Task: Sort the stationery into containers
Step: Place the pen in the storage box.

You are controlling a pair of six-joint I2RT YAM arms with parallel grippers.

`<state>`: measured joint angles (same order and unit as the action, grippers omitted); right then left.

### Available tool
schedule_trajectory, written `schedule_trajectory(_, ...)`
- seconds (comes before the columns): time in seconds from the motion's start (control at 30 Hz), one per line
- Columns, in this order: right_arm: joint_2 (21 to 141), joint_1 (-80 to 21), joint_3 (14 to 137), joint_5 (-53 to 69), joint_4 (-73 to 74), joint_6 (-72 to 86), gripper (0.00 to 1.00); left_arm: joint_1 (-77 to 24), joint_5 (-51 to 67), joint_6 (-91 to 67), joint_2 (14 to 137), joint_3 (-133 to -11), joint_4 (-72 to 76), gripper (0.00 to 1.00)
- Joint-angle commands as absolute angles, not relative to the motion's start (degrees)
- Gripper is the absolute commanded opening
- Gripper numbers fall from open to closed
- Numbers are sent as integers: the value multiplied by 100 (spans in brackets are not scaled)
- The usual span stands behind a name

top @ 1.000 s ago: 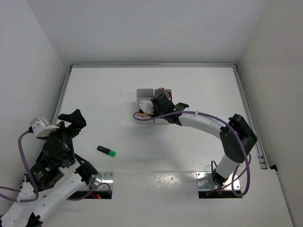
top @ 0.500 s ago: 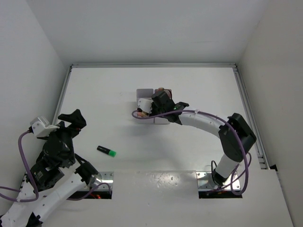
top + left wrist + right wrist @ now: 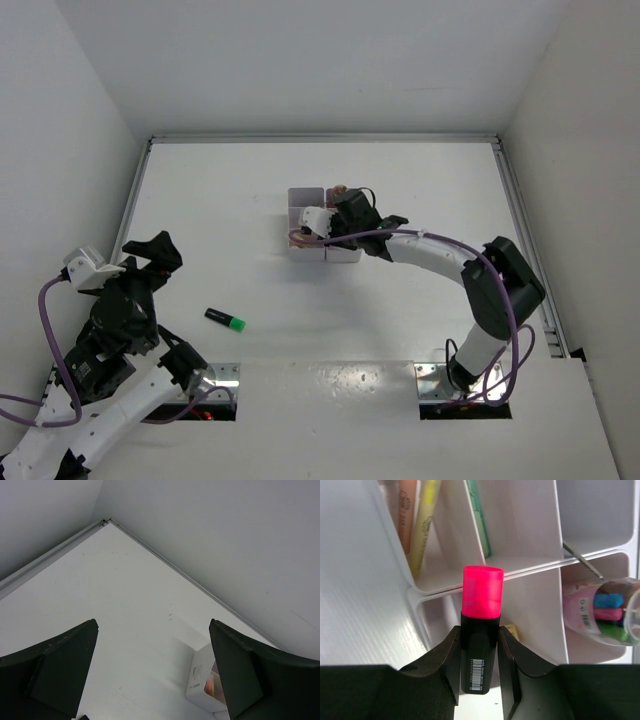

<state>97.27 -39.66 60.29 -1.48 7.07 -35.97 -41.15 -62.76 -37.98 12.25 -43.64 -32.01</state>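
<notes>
Green-capped highlighter [image 3: 226,320] lies flat on the table [image 3: 400,310], alone, near the left arm's base. Left gripper [image 3: 153,630] is raised beside it, jaws spread wide, nothing between them.

Farther out, the right gripper [image 3: 479,640] is clamped on a pink-capped highlighter [image 3: 481,595] by its black body, cap pointing at the white tray [image 3: 525,525], just short of a compartment. Beyond the cap:
- peach stick [image 3: 407,515] and yellow stick [image 3: 426,525] share the left cell
- green piece [image 3: 479,520] leans on a divider
- clear tube [image 3: 605,612] of coloured bits sits in the right cell
</notes>
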Motion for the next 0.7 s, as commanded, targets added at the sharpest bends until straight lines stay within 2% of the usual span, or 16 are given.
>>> schedule_trajectory(0.0,9449,-3850,5968,272,422,-3455,9,-4061,-6267,-3727,1222,-4351,-3032,99)
schedule_trajectory(0.07,9448,-3850,5906,325,422,-3454,12,-4061,-6267,-3727,1222,-4351,-3032,99)
schedule_trajectory(0.17,9448,-3797,5906,378,369,-3454,23,-4061,-6267,-3727,1222,-4351,-3032,99)
schedule_trajectory(0.2,9448,-3797,5906,378,369,-3454,30,-4061,-6267,-3727,1222,-4351,-3032,99)
schedule_trajectory(0.33,9448,-3744,5906,431,369,-3401,40,-4061,-6267,-3727,1274,-4351,-3032,99)
schedule_trajectory(0.4,9396,-3744,5906,431,369,-3401,43,-4061,-6267,-3727,1274,-4351,-3032,99)
schedule_trajectory(0.67,9220,-3691,5906,431,509,-3349,44,-4061,-6267,-3674,1327,-4351,-3032,99)
